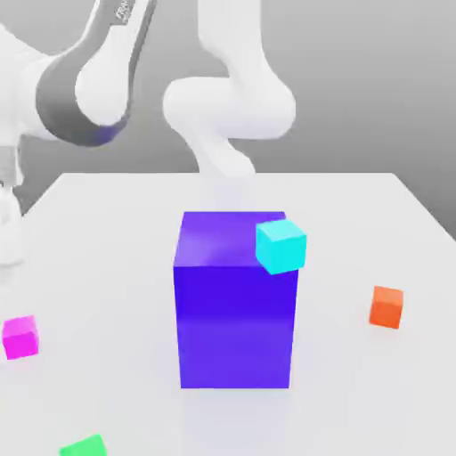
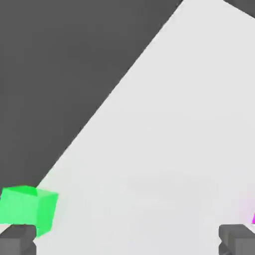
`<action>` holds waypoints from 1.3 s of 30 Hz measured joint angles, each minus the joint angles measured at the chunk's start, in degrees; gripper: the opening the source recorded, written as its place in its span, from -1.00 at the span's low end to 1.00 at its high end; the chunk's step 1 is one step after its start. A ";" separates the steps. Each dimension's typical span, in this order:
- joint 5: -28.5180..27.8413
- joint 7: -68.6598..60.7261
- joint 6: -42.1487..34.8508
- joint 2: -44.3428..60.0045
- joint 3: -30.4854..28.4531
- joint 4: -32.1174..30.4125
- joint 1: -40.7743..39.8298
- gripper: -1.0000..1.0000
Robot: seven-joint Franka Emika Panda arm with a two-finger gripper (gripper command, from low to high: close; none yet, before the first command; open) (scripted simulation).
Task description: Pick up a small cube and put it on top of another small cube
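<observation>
Near the middle of the table point(image 1: 107, 205) stood a big blue block point(image 1: 235, 303), and a cyan cube point(image 1: 281, 246) sat tilted at its top corner on the exterior view's right, hanging partly over the edge. I judged it badly seated, likely to slip. Nothing was stacked cube on cube yet. Spare small cubes lay flat and well apart: orange cube point(image 1: 386, 306) toward the table's edge on the exterior view's right, magenta cube point(image 1: 20, 337) toward the opposite edge, green cube point(image 1: 85, 446) by the near edge. My gripper point(image 2: 127, 241) was spread wide, holding nothing, both fingertips point(image 2: 18, 240) visible in the hand view, green cube point(image 2: 29, 208) just beside one of them. I judged green the likely pick. Some writing on the arm link point(image 1: 125, 11), unreadable.
</observation>
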 joint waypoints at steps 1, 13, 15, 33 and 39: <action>0.42 0.40 0.92 2.05 -0.48 -0.51 -0.87 0.00; 11.36 -5.17 11.93 20.12 6.29 0.27 -11.13 -1.00; 11.30 -5.12 11.94 20.12 6.30 0.27 -11.13 -1.00; -6.63 5.65 -7.94 15.63 11.33 17.15 10.52 -1.00; -5.34 4.64 -3.48 21.23 12.92 18.29 10.38 1.00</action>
